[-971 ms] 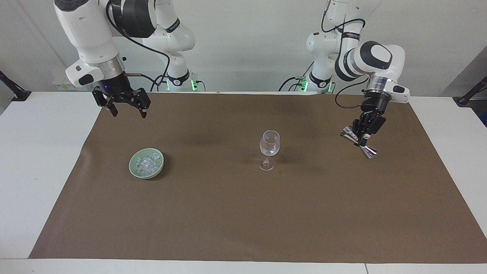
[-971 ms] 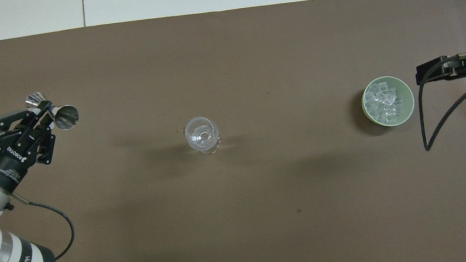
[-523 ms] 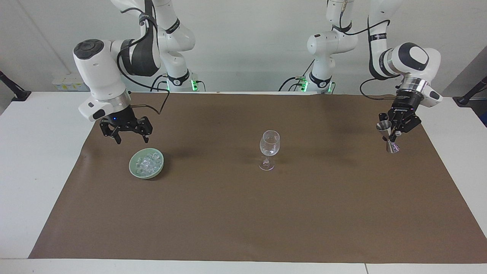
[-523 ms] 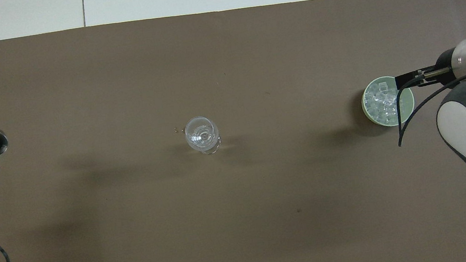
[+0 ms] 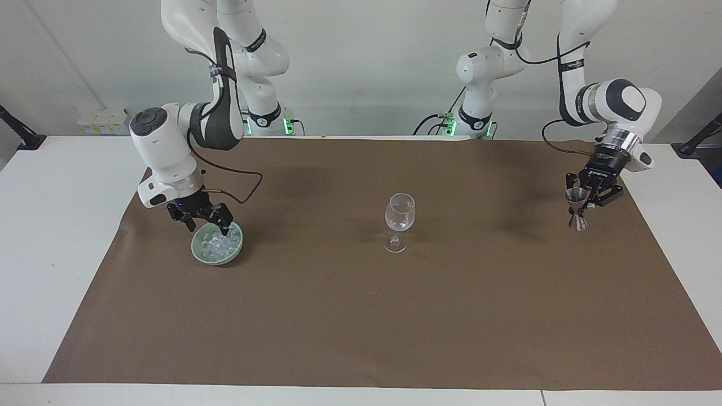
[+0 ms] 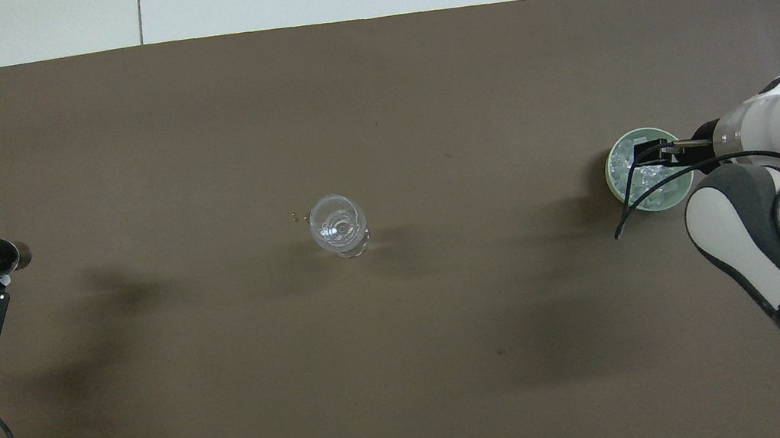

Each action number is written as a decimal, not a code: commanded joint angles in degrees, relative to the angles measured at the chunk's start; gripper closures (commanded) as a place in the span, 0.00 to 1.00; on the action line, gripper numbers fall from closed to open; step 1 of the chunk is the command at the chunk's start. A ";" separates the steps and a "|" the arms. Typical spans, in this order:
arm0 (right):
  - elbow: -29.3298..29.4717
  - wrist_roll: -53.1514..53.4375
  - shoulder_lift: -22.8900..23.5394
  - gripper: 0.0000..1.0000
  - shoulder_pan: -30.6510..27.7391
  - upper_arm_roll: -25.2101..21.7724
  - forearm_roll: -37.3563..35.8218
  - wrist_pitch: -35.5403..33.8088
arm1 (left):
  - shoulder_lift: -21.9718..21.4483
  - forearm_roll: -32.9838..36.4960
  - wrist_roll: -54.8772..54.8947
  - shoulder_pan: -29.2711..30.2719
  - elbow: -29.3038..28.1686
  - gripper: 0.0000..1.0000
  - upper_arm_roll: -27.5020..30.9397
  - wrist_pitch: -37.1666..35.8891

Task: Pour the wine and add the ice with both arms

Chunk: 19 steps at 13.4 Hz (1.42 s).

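The ice [image 5: 221,243] is a heap of small clear cubes in a pale green bowl [image 5: 195,248] toward the right arm's end of the table; it also shows in the overhead view [image 6: 643,179]. My right gripper [image 5: 207,226] is open, fingers pointing down, low over the bowl with its tips at the ice. A clear stemmed glass [image 5: 399,219] stands upright mid-mat. My left gripper [image 5: 582,201] is shut on a steel jigger [image 5: 576,210], which is upright in the air above the mat, toward the left arm's end.
A brown mat [image 5: 361,316] covers the white table [image 5: 56,225]. In the overhead view the right arm's forearm [image 6: 772,239] covers part of the bowl [image 6: 612,174]. Tiny droplets [image 6: 293,217] lie beside the glass [image 6: 338,225].
The right gripper came down from high above the mat to the bowl of ice. The left gripper swung the tilted jigger outward, turned it upright and lowered it partway to the mat.
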 commanded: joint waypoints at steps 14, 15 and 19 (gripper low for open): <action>-1.80 5.17 2.56 0.47 -0.62 0.40 1.59 5.28 | 14.04 1.39 -2.47 6.07 9.26 1.00 -0.37 -9.45; -1.80 5.08 2.56 0.48 -0.62 0.40 1.51 5.19 | 14.74 1.39 -2.65 6.07 9.78 1.00 -0.37 -9.71; -1.63 5.08 2.56 0.61 -0.62 0.40 1.51 5.02 | 16.68 1.47 -5.28 6.07 11.63 1.00 -0.37 -11.03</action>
